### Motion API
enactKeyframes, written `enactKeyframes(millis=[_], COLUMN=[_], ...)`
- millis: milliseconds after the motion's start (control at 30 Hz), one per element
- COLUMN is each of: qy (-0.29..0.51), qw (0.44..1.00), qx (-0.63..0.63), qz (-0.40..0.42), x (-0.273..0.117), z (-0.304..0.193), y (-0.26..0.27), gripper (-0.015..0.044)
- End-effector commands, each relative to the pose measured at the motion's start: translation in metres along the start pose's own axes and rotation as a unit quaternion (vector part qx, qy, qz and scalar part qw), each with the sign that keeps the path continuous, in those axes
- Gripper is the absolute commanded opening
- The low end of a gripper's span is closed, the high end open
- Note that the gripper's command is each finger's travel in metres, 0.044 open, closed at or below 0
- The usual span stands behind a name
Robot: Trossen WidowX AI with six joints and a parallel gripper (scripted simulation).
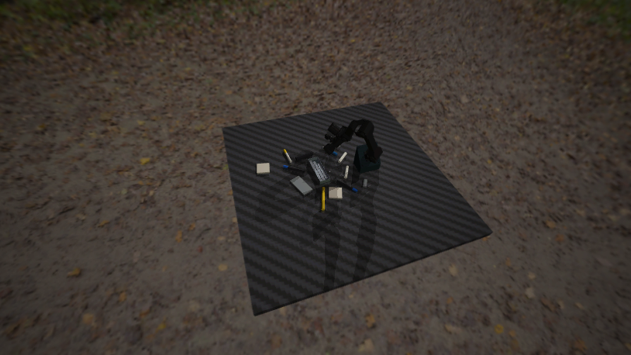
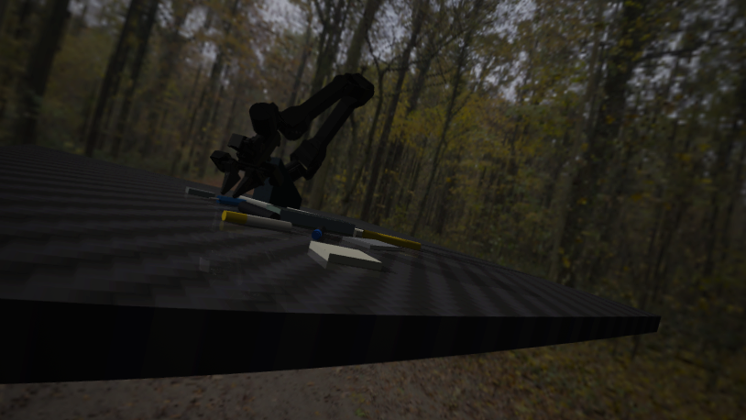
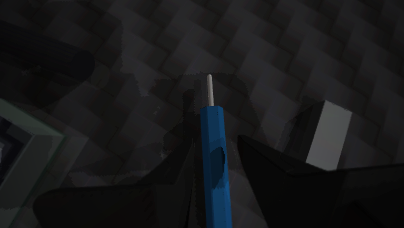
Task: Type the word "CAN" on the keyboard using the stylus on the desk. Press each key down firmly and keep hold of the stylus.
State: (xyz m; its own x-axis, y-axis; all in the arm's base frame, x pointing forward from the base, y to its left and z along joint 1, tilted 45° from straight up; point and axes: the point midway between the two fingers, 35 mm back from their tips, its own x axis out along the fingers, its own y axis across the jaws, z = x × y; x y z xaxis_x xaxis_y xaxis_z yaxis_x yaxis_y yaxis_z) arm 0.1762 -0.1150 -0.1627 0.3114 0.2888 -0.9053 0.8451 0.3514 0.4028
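The blue stylus [image 1: 335, 153] [image 2: 228, 200] [image 3: 215, 165] with a thin pale metal tip lies on the dark desk. My gripper [image 1: 327, 150] [image 2: 229, 194] [image 3: 215, 142] is open and low over it, with one finger on each side of the blue body in the wrist view. Gaps show between the fingers and the stylus. The keyboard [image 1: 318, 170] [image 2: 318, 220] lies beside the stylus. Only a corner of its grey-green case [image 3: 47, 141] shows at the left of the wrist view, and its letters cannot be read in these views.
A pale block [image 3: 330, 135] lies right of the stylus, a dark cylinder [image 3: 55, 55] ahead to the left. Around the keyboard lie a grey slab [image 1: 301, 185], a yellow stick [image 1: 323, 198], a cream block [image 1: 335, 192], a yellow-ended marker [image 1: 287, 156] [image 2: 255, 220] and white sticks [image 1: 342, 156].
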Motion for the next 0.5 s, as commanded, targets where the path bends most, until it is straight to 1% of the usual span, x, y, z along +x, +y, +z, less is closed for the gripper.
enactKeyframes(millis=[0, 467], qy=[0.001, 0.002], qw=[1.0, 1.0], qx=[0.002, 0.002], qz=[0.0, 0.0], x=[0.0035, 0.011], z=[-0.0027, -0.0072], y=[0.0, 0.0001], gripper=[0.015, 0.015])
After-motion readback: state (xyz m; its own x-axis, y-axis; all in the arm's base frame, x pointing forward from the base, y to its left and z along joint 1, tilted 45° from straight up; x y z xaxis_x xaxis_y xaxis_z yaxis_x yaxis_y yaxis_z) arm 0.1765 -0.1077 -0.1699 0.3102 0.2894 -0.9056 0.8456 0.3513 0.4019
